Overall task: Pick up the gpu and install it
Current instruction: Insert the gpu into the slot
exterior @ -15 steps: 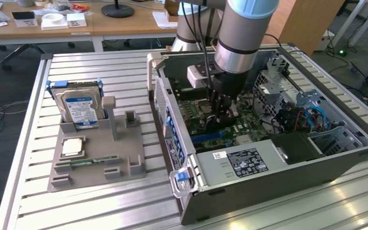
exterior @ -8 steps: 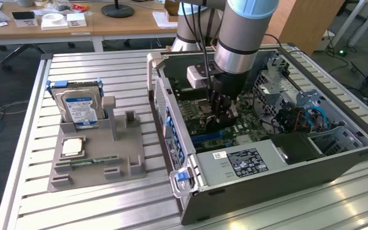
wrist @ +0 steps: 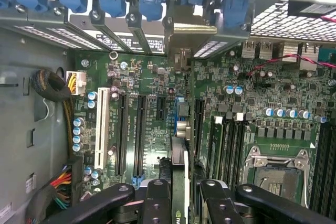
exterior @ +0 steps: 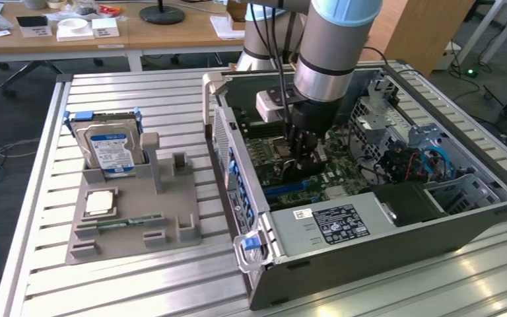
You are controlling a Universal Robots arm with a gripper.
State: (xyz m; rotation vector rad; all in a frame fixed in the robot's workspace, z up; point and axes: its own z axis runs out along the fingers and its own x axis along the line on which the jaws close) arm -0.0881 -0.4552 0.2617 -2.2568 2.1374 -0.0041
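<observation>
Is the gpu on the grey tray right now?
No; the pincer holds the thin green gpu card edge-on inside the open grey computer case.

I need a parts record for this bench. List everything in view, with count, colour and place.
table: one, silver slats, under everything
computer case: one, grey, open, exterior view's right
motherboard: one, green, inside the case
power supply: one, grey with black label, inside the case
holder: one, grey, exterior view's left
hard drive: one, silver with blue label, upright in the holder
memory stick: one, green, lying in the holder
processor: one, silver, lying in the holder
graphics card: one, green, edge-on over the motherboard
arm: one, grey and blue, reaching into the case
gripper: one, black, shut on the graphics card
</observation>
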